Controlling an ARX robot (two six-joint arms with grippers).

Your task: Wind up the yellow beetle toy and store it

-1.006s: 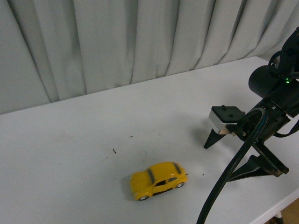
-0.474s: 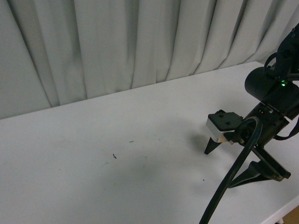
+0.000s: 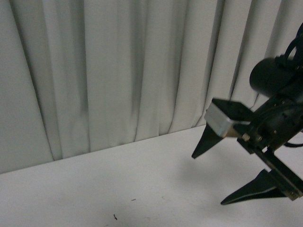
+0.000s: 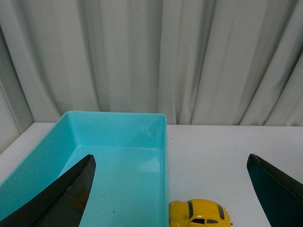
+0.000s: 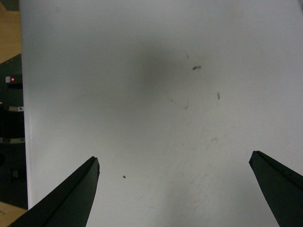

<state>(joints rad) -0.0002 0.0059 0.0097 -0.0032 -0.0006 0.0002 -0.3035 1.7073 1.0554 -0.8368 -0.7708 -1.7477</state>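
The front view has swung upward since a second ago. Curtain (image 3: 118, 71) now fills most of it, the counter (image 3: 94, 189) is a strip along the bottom, and the yellow beetle toy (image 4: 200, 213) has left that view. The right gripper (image 3: 207, 180) hangs above the counter, jaws spread wide and holding nothing.

In the left wrist view the left gripper (image 4: 170, 158) is also wide open and empty. The toy sits on the counter just beside the turquoise bin (image 4: 52, 146).

The right wrist view shows spread jaws over white counter with dark specks (image 5: 196, 67).
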